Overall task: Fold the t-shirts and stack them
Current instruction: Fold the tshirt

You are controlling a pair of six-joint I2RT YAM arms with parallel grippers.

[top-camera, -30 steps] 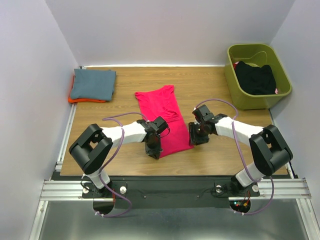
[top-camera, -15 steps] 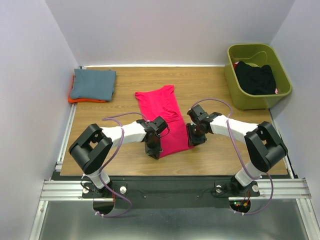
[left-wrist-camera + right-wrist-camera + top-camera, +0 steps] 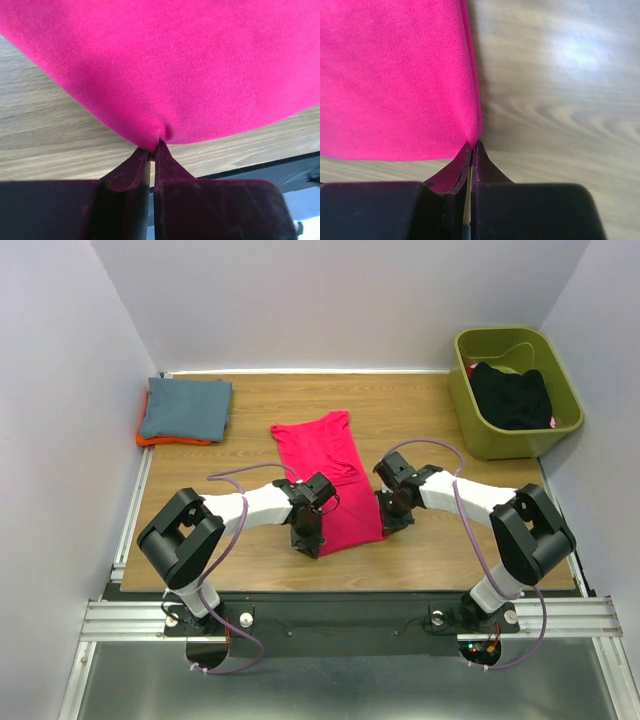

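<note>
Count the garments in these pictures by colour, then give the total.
Magenta-pink shirt: 1
Blue-grey shirt, folded: 1
Orange shirt, beneath the blue-grey one: 1
Black garment, in the olive-green bin: 1
Total: 4

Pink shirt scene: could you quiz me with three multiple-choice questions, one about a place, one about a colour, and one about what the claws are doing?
1. Where does the black garment lie?
A in the green bin
B on the floor
C draped over an arm

2. What colour is the upper folded shirt at far left?
A yellow
B blue-grey
C white

3. What are the left claw and right claw doing?
A hanging wide open
B both shut on the pink shirt
C gripping the bin

Answers:
A, the garment sits inside the bin's walls.
B, blue-grey cloth lies over an orange one.
B, each wrist view shows fingers pinched on pink cloth.
</note>
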